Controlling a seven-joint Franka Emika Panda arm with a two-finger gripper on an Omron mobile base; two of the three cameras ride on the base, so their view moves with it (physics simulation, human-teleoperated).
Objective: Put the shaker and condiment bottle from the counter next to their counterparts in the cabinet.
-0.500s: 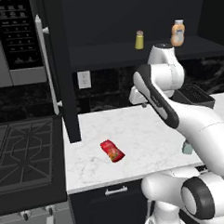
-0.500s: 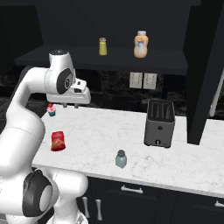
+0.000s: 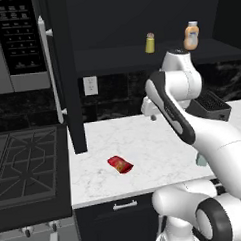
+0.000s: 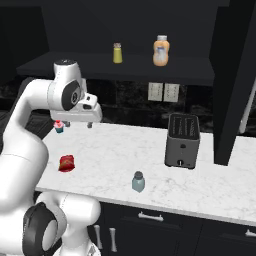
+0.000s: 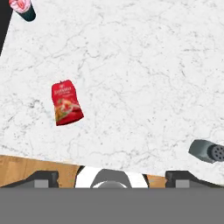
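We see our gripper point(image 4: 77, 123) hanging above the counter point(image 4: 150, 150), fingers spread and holding nothing. The red snack bag point(image 5: 66, 102) lies flat (label up), well apart from the shaker point(image 4: 138, 181) near the front edge.

Two base views flanking the arm, sharing counter point(image 3: 143, 141), hand view straight down

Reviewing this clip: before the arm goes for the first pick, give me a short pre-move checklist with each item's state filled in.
1. Pincer holds nothing: ok.
2. Pincer open wide enough: ok.
3. Snack bag lying flat on the counter, nothing against it: ok.
4. Shaker upright near the counter's front edge: ok.
5. Shelf room beside the yellow shaker and the orange-beige bottle in the cabinet: ok.
6. Toaster apart from the shaker: ok.
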